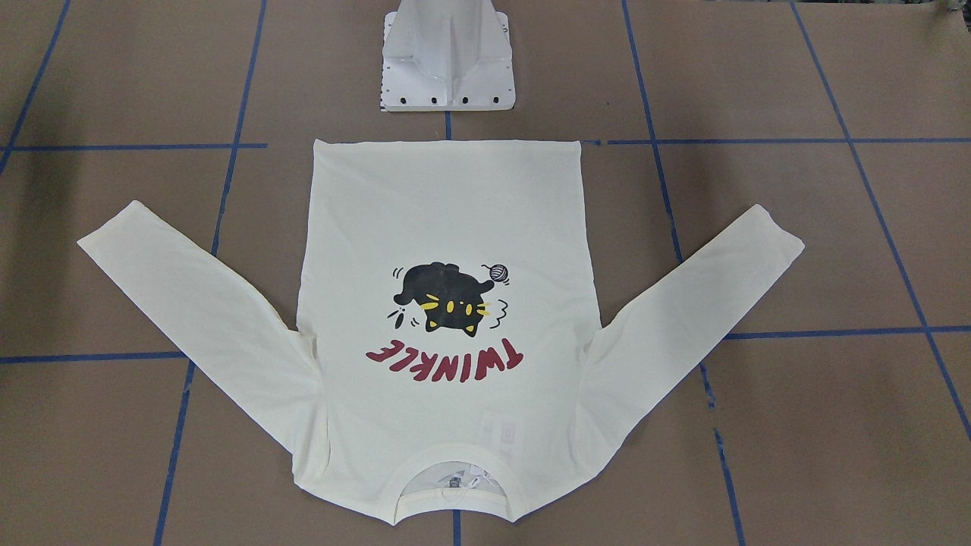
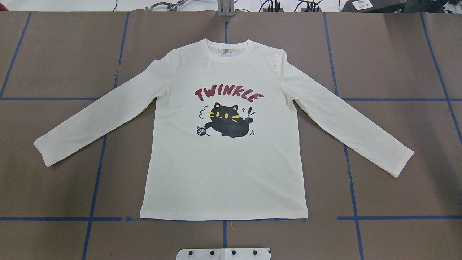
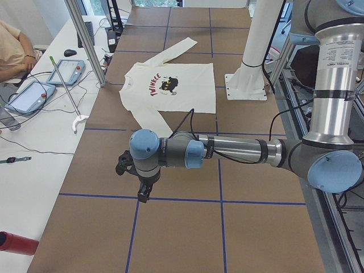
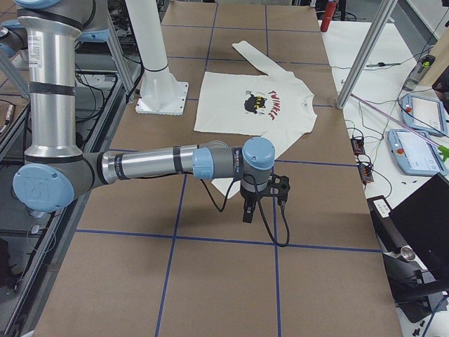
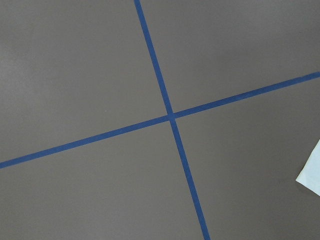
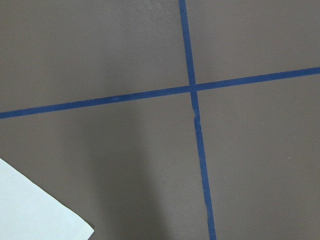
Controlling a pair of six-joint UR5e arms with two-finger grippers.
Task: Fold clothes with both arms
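The cream long-sleeved T-shirt (image 2: pixel 223 169) lies flat and print side up on the brown table, sleeves spread out and down to both sides. Its black cat print and red "TWINKLE" lettering show, with the collar at the far side from the robot base (image 1: pixel 447 227). My left gripper (image 3: pixel 144 195) hangs over bare table beyond one sleeve end, and my right gripper (image 4: pixel 247 214) hangs beyond the other. Both point downward, clear of the cloth, and I cannot tell whether either is open or shut. A sleeve cuff (image 5: pixel 312 172) shows at the edge of the left wrist view, and another cuff (image 6: pixel 35 210) in the right wrist view.
The white pedestal base (image 1: pixel 447 61) stands just behind the shirt's hem. Blue tape lines (image 2: pixel 94 180) grid the table. A side bench (image 3: pixel 40 131) holds tablets, cables and a red cylinder (image 3: pixel 17 243), with a seated person (image 3: pixel 14 48) and metal posts (image 3: pixel 85 40) beside it.
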